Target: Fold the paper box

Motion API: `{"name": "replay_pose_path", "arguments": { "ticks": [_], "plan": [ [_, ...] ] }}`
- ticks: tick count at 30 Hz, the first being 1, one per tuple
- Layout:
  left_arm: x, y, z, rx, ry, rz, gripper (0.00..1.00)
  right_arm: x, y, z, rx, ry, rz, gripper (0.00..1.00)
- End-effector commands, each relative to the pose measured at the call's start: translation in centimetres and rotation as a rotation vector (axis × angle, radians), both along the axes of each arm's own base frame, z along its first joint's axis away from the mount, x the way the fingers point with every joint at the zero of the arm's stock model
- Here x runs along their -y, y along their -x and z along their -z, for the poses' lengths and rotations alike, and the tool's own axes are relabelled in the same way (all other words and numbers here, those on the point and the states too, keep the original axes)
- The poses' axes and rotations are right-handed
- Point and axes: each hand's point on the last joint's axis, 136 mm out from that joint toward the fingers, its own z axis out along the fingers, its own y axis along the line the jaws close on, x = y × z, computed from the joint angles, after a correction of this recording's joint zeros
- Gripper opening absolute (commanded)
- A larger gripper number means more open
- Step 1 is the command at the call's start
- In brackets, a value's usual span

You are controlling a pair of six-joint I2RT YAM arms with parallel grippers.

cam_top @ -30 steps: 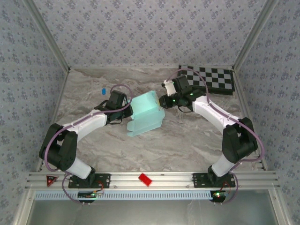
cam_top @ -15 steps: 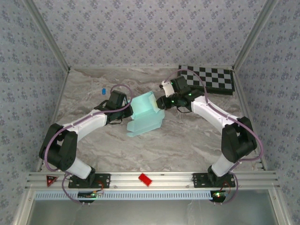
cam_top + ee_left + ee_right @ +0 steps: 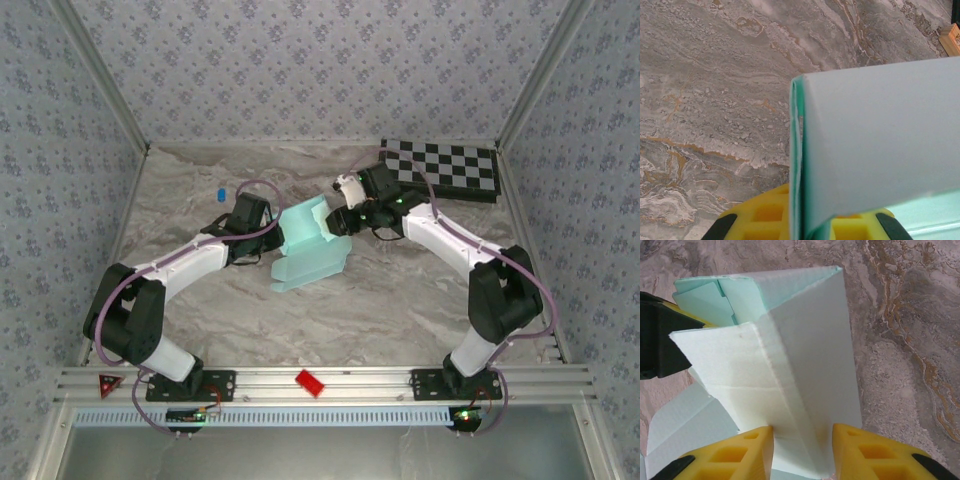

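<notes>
Top external view, read from the left: a small blue object (image 3: 219, 193) lies at the far left of the marbled surface (image 3: 200, 300), well apart from the work. Near the middle of the surface the paper box (image 3: 312, 262) is found, between the two arms. Its left wall is pinched by the left fingers (image 3: 762, 220), which are pressed together on the card's edge, as the left wrist view shows. On its right side, the right fingers (image 3: 740, 452) are spread, one either side of a creased corner panel; no firm pinch on the card can be made out. At the far right a checkered board (image 3: 450, 168) lies flat, apart from the box.

The task is judged to be partly done. Some panels have been raised into upright walls and the creases are formed. One broad flap lies out flat toward the near side, and the top is not closed. The remaining walls are judged to need squaring, and the flaps to need tucking and closing.

Counted: one blue object, two arms, one paper box, one checkered board, and one red block (image 3: 309, 382) on the near rail (image 3: 400, 377).
</notes>
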Motion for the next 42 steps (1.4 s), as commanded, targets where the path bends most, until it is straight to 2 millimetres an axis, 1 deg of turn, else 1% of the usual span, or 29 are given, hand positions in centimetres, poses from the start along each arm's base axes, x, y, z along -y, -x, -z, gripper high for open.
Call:
{"name": "replay_pose_path", "arguments": {
  "ticks": [1,3,8,17,22,29,34,42],
  "plan": [
    [1.4,-0.7,-1.7,0.039,0.04,0.04,0.0,-0.1,-0.4,0.3,-0.001,0.027,-0.001,0.4],
    [1.4,-0.7,-1.8,0.04,0.043,0.044,0.0,0.0,-0.6,0.5,0.005,0.039,0.005,0.41],
    [1.5,-0.5,-2.0,0.046,0.045,0.057,0.0,0.4,-1.3,0.9,0.033,0.089,0.031,0.49],
    [1.6,-0.5,-2.2,0.05,0.053,0.061,0.0,0.3,-1.7,2.3,0.043,0.196,0.029,0.52],
    [1.6,-0.5,-2.2,0.049,0.053,0.063,0.0,0.4,-2.1,2.9,0.072,0.281,0.052,0.49],
    [1.7,-0.6,-2.1,0.045,0.052,0.062,0.0,0.8,-2.8,2.7,0.143,0.359,0.108,0.41],
    [1.7,-0.7,-2.1,0.046,0.051,0.063,0.0,1.2,-3.2,2.6,0.17,0.388,0.157,0.38],
    [1.7,-0.7,-2.1,0.044,0.049,0.061,0.0,2.3,-3.6,2.5,0.22,0.484,0.214,0.33]
  ]
}}
